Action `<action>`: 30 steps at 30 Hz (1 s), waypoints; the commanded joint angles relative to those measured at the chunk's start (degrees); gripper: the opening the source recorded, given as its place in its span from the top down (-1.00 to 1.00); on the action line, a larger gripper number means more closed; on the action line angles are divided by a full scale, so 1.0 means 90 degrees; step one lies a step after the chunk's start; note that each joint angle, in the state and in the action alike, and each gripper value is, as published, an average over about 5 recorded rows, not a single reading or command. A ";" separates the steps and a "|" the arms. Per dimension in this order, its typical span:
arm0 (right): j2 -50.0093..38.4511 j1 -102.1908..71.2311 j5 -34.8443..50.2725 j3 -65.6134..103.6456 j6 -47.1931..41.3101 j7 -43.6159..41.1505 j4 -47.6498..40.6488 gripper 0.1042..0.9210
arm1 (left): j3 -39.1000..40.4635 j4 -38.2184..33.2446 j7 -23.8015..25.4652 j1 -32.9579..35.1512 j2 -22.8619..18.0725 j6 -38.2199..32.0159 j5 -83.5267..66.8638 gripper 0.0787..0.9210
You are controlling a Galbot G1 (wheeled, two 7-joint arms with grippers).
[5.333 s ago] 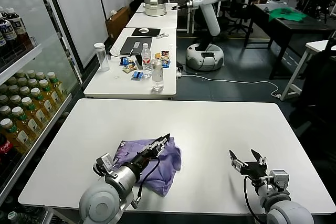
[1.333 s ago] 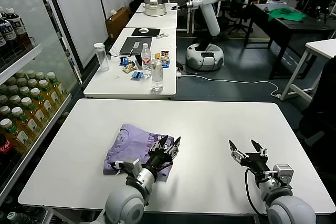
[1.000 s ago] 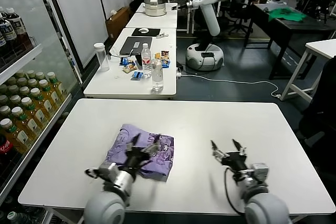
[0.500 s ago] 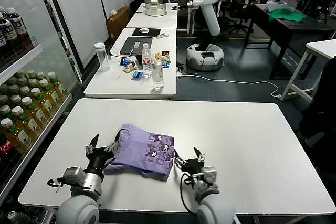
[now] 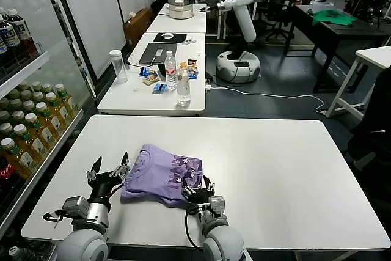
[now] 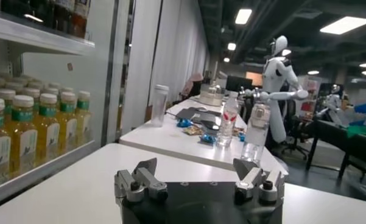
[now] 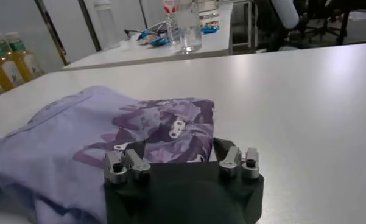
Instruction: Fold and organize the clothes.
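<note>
White and bare along its near edge, the work table [image 5: 275, 163] carries a folded lavender T-shirt [image 5: 162, 175] with a darker purple print, and from the head view the left gripper [image 5: 109, 172] sits just off the shirt's left edge with its fingers spread and nothing between them. The right gripper [image 5: 197, 190] sits at the shirt's near right corner, fingers likewise parted and empty, the fabric just ahead of its tips. Beyond stand a second white table [image 5: 153, 84] with water bottles [image 5: 182, 87] and snacks, and a shelf of drink bottles [image 5: 24, 132]. From the left wrist, the left gripper [image 6: 198, 182] is released, with tabletop and the second table ahead and the bottle shelf [image 6: 24, 134] to the left. From the right wrist, the right gripper [image 7: 181, 165] is released, the T-shirt [image 7: 97, 134] lying directly before its fingers and reaching past the left one.
</note>
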 commanded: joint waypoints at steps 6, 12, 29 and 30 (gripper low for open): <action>-0.0684 0.0195 0.0290 0.0332 -0.0184 -0.0092 0.0162 -0.12 | -0.0045 0.0012 -0.0016 0.0038 0.0004 -0.0045 0.0012 -0.77; -0.1431 0.0510 0.0535 0.0770 -0.0273 -0.0249 0.0211 0.31 | -0.0003 0.0052 -0.0011 0.0004 0.0014 -0.0053 0.0001 -0.77; -0.2680 0.0486 0.0248 0.2329 0.0014 -0.1301 0.0434 0.89 | 0.0280 0.0028 0.0070 0.0055 -0.0075 -0.0047 0.0231 -0.77; -0.2709 0.0384 0.0198 0.2415 0.0119 -0.1326 0.0479 0.86 | 0.0311 0.0027 0.0080 0.0058 -0.0095 -0.0047 0.0268 -0.77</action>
